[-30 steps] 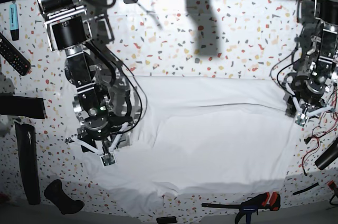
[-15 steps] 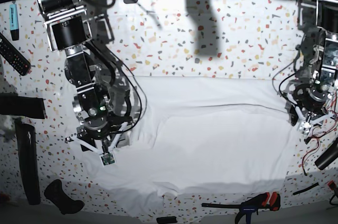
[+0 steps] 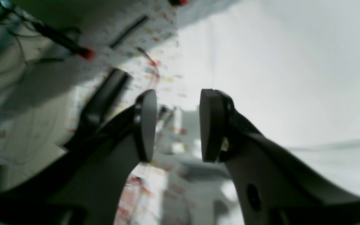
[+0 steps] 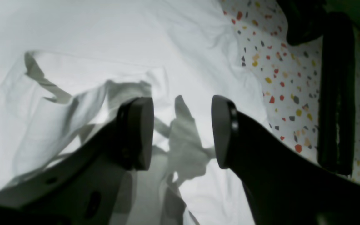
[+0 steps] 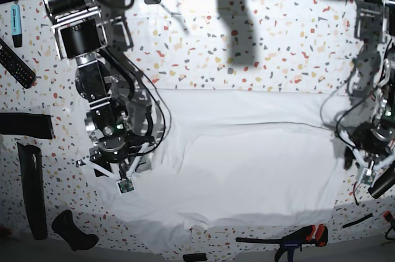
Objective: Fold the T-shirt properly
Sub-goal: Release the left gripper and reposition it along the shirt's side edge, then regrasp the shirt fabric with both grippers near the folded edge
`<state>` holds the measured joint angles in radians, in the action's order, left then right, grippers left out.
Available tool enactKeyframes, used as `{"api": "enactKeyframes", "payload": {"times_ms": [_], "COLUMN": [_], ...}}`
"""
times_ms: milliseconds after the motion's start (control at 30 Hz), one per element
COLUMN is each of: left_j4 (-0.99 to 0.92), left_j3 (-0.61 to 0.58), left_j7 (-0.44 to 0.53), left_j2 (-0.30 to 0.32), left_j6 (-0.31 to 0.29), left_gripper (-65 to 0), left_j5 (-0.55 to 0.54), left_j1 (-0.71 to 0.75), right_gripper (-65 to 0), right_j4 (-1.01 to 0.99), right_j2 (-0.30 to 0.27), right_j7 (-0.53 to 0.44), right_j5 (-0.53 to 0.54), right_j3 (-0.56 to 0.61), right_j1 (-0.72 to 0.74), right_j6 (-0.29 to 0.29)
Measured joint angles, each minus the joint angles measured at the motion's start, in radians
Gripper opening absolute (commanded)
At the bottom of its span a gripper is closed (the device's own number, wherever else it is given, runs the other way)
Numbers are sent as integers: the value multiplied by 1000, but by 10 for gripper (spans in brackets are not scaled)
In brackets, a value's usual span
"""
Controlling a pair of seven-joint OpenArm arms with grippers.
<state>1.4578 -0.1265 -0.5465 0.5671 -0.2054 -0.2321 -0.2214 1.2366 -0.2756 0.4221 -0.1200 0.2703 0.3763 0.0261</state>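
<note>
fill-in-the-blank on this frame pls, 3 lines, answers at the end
1. The T-shirt lies spread on a speckled ____.
2. Both the left gripper and the right gripper have their jaws ____.
3. In the base view, the clamp near the shirt's lower edge has a ____ handle.

Missing words: table; open; red

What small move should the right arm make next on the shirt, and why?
Probably lower the right gripper straight down and close it on the raised cloth. Its jaws stand open and empty over the plain white soft-cloth T-shirt, above a rumpled fold near the shirt's edge. The left gripper is open too, off the shirt's other side.
</note>
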Motion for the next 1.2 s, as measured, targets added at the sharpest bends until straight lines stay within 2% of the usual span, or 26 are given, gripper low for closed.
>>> {"api": "enactKeyframes", "payload": {"times_ms": [67, 100, 167, 333, 500, 600, 667, 833, 1200], "left_j4": [80, 105, 111, 58, -3, -69, -132, -271, -291], "left_j3": [-5, -6, -5, 0, 0, 1, 0, 1, 1], "left_j7": [-73, -76, -49, -141, -103, -74, -60, -33, -28], "left_j2": [-3, -5, -19, -105, -214, -250, -257, -257, -257], "left_j6": [-9, -13, -12, -4, -9, -10, -10, -12, -9], "left_gripper": [-424, -424, -424, -424, -424, -424, -424, -424, -424], "left_j5": [-85, -106, -105, -98, -89, 3, 39, 31, 41], "left_j1": [56, 83, 109, 130, 131, 106, 84, -13, -86], "right_gripper": [-353, -353, -353, -353, -353, -353, -353, -353, -353], "right_j4": [0, 0, 0, 0, 0, 0, 0, 0, 0], "right_j2": [1, 2, 2, 2, 1, 2, 2, 1, 1], "right_j7": [3, 0, 0, -1, -2, -1, -2, -5, -5], "right_j5": [0, 0, 0, 0, 0, 0, 0, 0, 3], "right_j3": [0, 0, 0, 0, 0, 0, 0, 0, 0], "right_j1": [0, 0, 0, 1, 1, 1, 1, 1, 0], "right_j6": [0, 0, 0, 0, 0, 0, 0, 0, 0]}}
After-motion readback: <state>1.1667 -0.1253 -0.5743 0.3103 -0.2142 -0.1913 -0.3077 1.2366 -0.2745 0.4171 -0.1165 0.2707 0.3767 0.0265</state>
